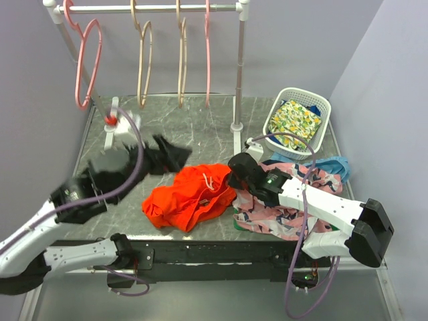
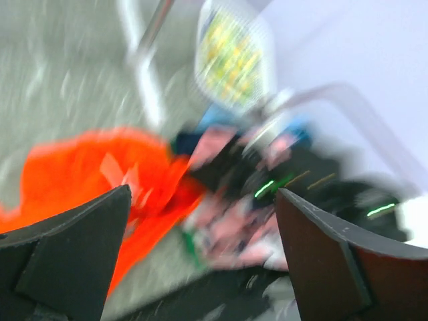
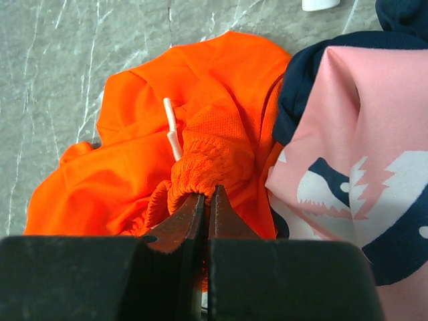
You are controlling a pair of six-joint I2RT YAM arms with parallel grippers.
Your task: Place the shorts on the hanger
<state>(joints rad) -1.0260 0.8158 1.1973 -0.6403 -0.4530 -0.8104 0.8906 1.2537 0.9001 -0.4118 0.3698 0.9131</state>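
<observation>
Shorts point(image 1: 190, 197) heaped on table point(image 1: 134, 120) near front edge; right claw point(image 3: 206, 200) pinched shut on their waistband; left claw point(image 2: 202, 194) wide, empty, beside them; pink hanger point(image 1: 207, 67) bare on rail; lifting and hanging all left.

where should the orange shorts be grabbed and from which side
Grip the gathered elastic waistband of the shorts, beside the white drawstring. It stands up as a thick ridge on the heap's right edge, so come in low from the right. The right gripper sits there now, shut and seemingly pinched on it.
</observation>
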